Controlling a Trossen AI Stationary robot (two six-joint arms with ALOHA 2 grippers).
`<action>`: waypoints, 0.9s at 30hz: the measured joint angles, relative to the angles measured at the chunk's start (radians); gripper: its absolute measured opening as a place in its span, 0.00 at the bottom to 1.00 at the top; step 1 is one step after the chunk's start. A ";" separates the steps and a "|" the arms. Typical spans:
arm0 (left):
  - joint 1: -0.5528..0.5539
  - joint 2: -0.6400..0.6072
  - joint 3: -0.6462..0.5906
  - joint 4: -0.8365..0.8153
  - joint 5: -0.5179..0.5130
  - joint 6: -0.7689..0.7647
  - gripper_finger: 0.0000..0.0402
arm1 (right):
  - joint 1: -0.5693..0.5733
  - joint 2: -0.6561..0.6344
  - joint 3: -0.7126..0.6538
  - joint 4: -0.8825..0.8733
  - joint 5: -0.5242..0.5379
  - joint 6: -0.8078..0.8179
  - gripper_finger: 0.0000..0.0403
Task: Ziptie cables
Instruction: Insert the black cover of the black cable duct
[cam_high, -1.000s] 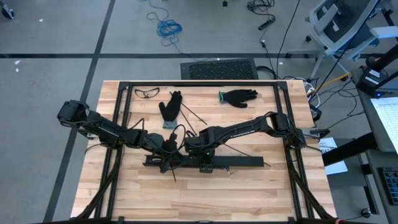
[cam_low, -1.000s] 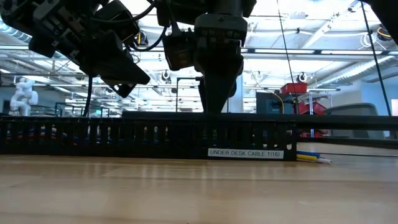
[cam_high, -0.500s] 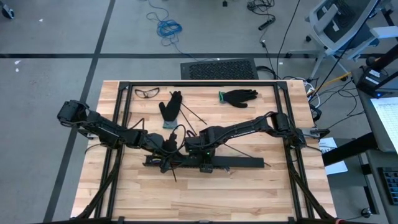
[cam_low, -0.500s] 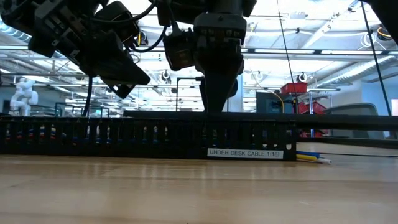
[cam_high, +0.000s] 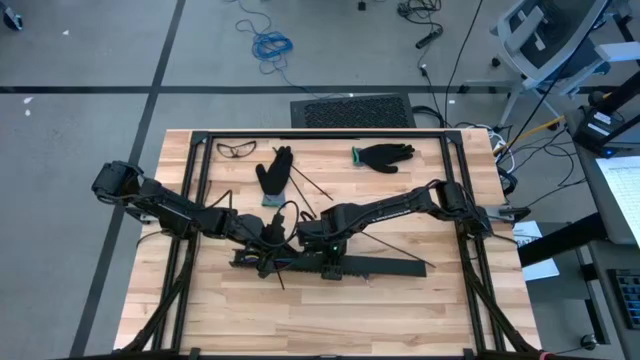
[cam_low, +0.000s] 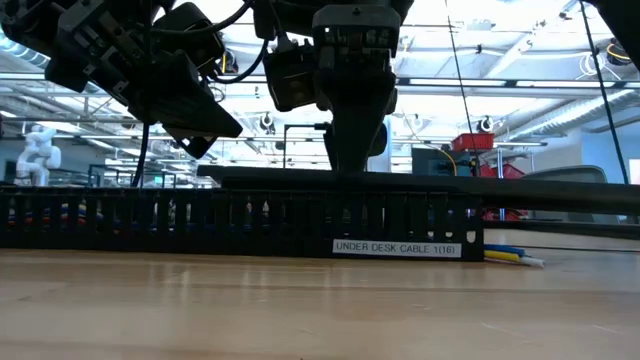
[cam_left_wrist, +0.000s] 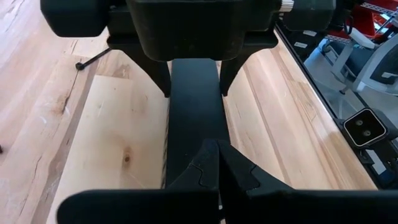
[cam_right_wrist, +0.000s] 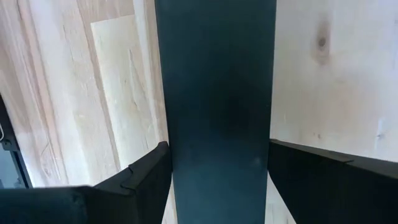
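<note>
A black slotted strip (cam_low: 240, 222) labelled "UNDER DESK CABLE" lies across the table's middle. The cables lie inside it, and their yellow and blue ends (cam_low: 512, 256) stick out of its right end onto the wood. A flat black cover strip (cam_high: 390, 263) lies along the top of the slotted strip. My right gripper (cam_high: 328, 262) points down over the middle of the cover and is closed on it. My left gripper (cam_high: 272, 240) is shut and hovers slanting over the strip's left part (cam_left_wrist: 193, 112). The low view shows a gap under its tip (cam_low: 205, 145). My right gripper holds the black cover strip by its two long edges (cam_right_wrist: 168, 155), one finger (cam_right_wrist: 140, 177) on each side, so the cover's whole width lies between them. The fingers come from above, pointing steeply down, and lie across the cover. The cover sits roughly level, just above the slotted strip.
Two black gloves (cam_high: 273, 178) (cam_high: 385, 155), safety glasses (cam_high: 236, 149) and thin black sticks (cam_high: 312, 187) lie on the far half of the table. A black metal frame (cam_high: 320, 135) runs along the far edge and both sides. Bare wood (cam_high: 330, 315) stretches toward the near edge.
The cover strip has turned in my right gripper's hold: its right end has swung a little toward the table's near edge, so it now lies askew over the slotted strip. In the low view its left part stands slightly higher. My left gripper has kept still.
</note>
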 joint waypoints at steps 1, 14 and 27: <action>0.000 0.000 0.000 0.000 -0.001 0.000 0.00 | 0.000 0.000 0.000 0.000 0.000 0.005 0.60; 0.014 0.000 0.000 0.000 -0.008 0.000 0.00 | 0.000 -0.002 0.031 -0.023 0.014 0.016 0.60; 0.032 0.000 0.000 -0.001 -0.007 0.008 0.00 | 0.031 -0.003 0.043 -0.089 0.005 0.025 0.60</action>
